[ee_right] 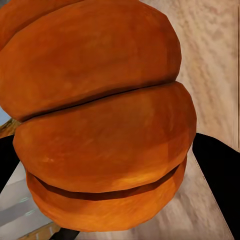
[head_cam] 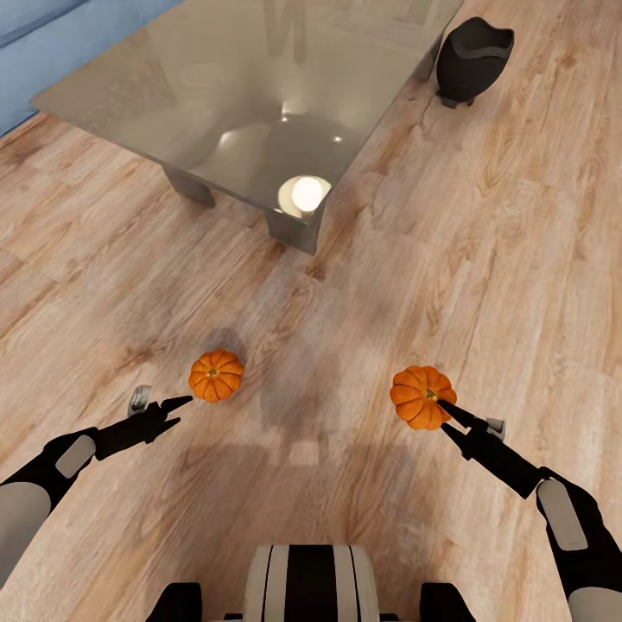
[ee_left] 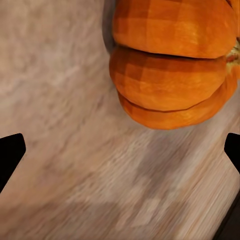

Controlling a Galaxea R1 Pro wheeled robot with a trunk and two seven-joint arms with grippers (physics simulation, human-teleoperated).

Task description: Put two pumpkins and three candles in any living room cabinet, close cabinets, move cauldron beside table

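Two orange pumpkins lie ahead of me over the wood floor. The left pumpkin (head_cam: 216, 375) rests on the floor, and my left gripper (head_cam: 177, 406) is open just short of it. In the left wrist view that pumpkin (ee_left: 170, 70) sits beyond the wide-spread fingertips (ee_left: 11, 152), untouched. My right gripper (head_cam: 438, 406) is shut on the right pumpkin (head_cam: 419, 396), which looks raised off the floor. It looms large in the right wrist view (ee_right: 105, 125), a black finger (ee_right: 217, 172) pressing its side. The black cauldron (head_cam: 473, 56) stands on the floor by the far right corner of the glass-topped table (head_cam: 173, 95).
A blue sofa (head_cam: 34, 43) sits behind the table at the far left. The table's near corner leg (head_cam: 294, 229) is about an arm's length beyond the pumpkins, with a bright round reflection in the glass above it. Open wood floor (head_cam: 501, 259) stretches to the right.
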